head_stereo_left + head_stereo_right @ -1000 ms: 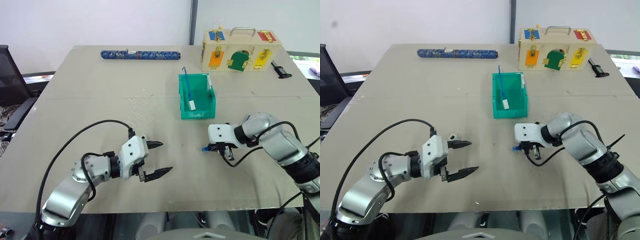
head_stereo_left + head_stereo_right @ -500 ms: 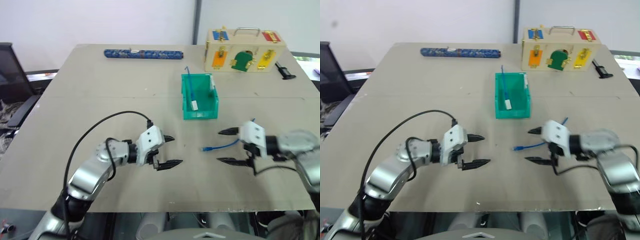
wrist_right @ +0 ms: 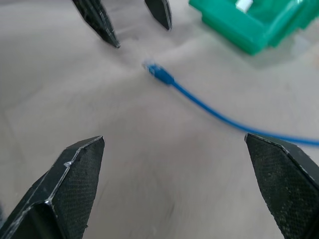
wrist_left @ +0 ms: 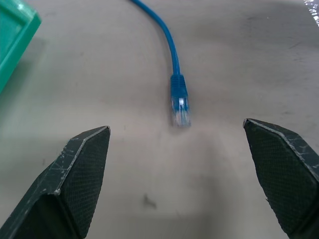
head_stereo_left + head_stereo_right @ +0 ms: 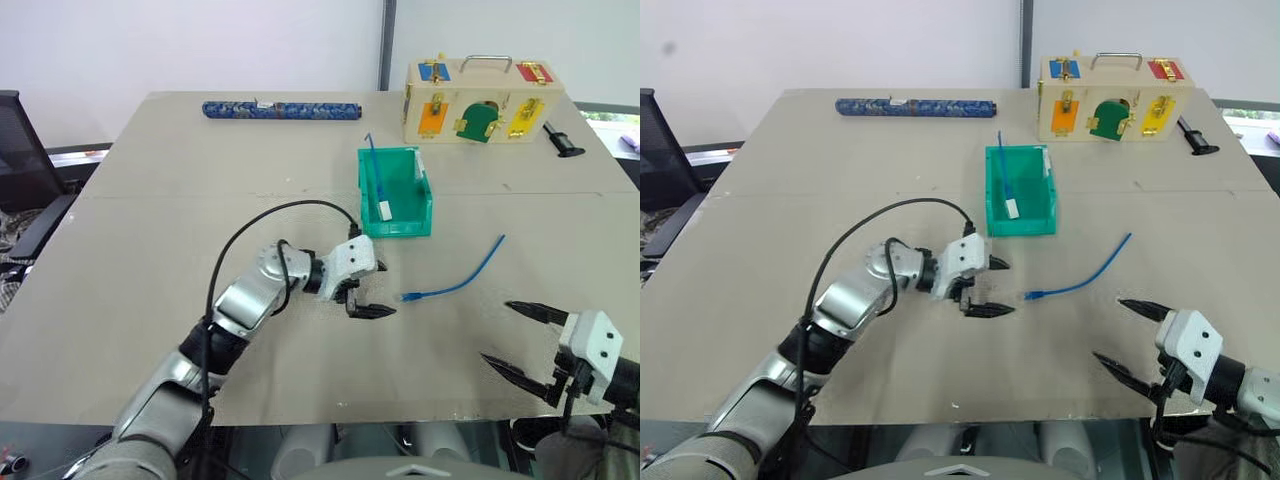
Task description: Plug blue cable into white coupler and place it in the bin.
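Note:
The blue cable [image 5: 455, 283] lies loose on the table, curving from in front of the bin [image 5: 398, 226] toward the right. Its clear plug tip [image 4: 180, 105] points at my left gripper [image 5: 378, 290], which is open a short way from the tip, with nothing between its fingers. My right gripper [image 5: 512, 338] is open and empty near the table's front right edge, well clear of the cable. The cable's plug end [image 3: 158, 73] and the left gripper's fingertips [image 3: 101, 22] appear in the right wrist view. The white coupler is hidden.
Inside the bin lies a shorter blue cord [image 5: 376, 170] with a white block. A wooden box with coloured doors [image 5: 485, 100] stands at the back right, with a black tool [image 5: 562, 140] beside it. A blue patterned roll [image 5: 280, 109] lies at the back.
My right gripper opened, let go of the cable's plug end and pulled back toward the front right. The left gripper moved right, up to the plug tip.

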